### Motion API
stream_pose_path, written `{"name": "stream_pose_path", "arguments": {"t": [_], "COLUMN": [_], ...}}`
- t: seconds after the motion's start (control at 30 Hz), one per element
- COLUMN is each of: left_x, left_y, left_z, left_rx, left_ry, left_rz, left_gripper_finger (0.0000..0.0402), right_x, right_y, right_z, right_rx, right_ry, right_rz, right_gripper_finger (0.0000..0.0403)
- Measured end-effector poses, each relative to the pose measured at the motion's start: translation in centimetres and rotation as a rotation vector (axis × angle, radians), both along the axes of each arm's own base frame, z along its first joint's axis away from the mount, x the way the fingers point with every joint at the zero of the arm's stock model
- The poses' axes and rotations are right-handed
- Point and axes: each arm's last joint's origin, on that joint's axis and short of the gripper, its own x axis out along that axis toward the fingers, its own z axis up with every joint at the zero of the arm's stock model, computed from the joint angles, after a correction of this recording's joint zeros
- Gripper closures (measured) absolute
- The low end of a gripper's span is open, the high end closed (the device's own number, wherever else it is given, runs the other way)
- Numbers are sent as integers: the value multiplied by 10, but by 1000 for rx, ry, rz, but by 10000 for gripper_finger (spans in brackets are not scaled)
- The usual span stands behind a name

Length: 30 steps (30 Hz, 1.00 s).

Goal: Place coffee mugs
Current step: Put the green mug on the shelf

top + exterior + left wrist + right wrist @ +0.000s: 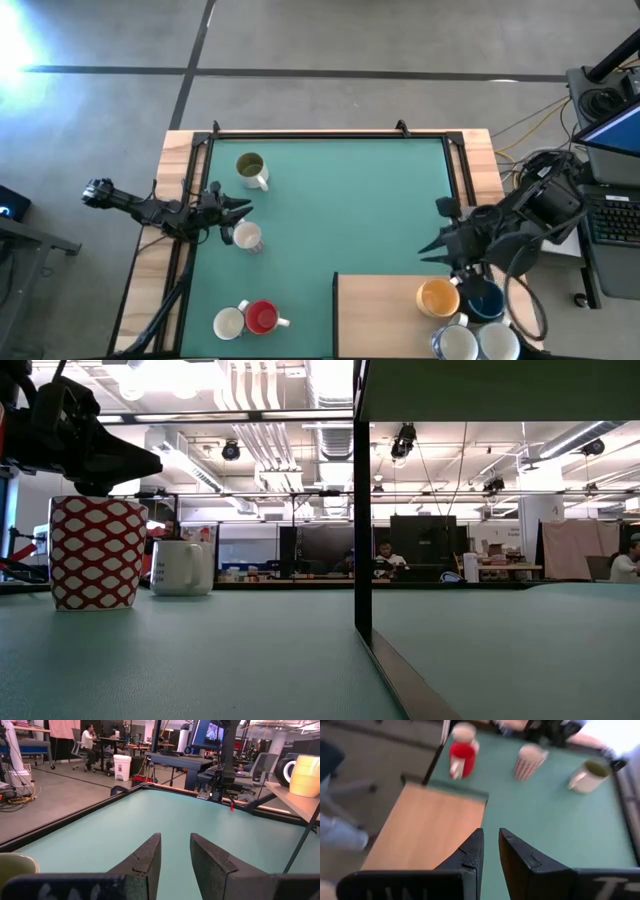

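Judging the coffee mugs (247,237) rigid, glazed-slick, chip-prone, best pinched at rim or handle; left gripper (240,208) near table's left edge, parted, empty; right gripper (438,228) slightly parted, empty.

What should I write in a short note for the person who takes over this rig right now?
Left gripper: open, empty, beside a white mug on the mat.
Right gripper: slightly open, empty, above the wooden board's edge.
Done: four mugs on the green mat: olive-inside mug, that white one, another white mug, red mug.
Left: orange mug, dark blue mug and two white mugs on the board.
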Motion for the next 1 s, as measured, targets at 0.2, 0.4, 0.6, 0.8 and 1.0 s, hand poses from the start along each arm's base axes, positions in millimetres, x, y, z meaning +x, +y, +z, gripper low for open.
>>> {"name": "stream_pose_path", "arguments": {"t": [0.2,0.4,0.6,0.8,1.0], "left_x": [0,0,0,-1,-5], "left_y": [0,0,0,3,4], "left_z": [0,0,1,14,31], "left_rx": [0,2,9,21,-27], "left_ry": [0,0,-9,-115,-287], "left_rz": [0,0,17,90,109], "left_gripper_finger": [315,315,315,315,315], "right_x": [-12,-18,-15,-18,-27], "right_y": [-18,-28,-28,-32,-42], "right_z": [17,16,-9,-35,-58], "right_rx": [11,71,115,92,32], "right_ry": [-175,-287,-274,-270,-307], "right_rz": [-162,-318,-450,-533,-603], "right_gripper_finger": [353,353,353,353,353]}}
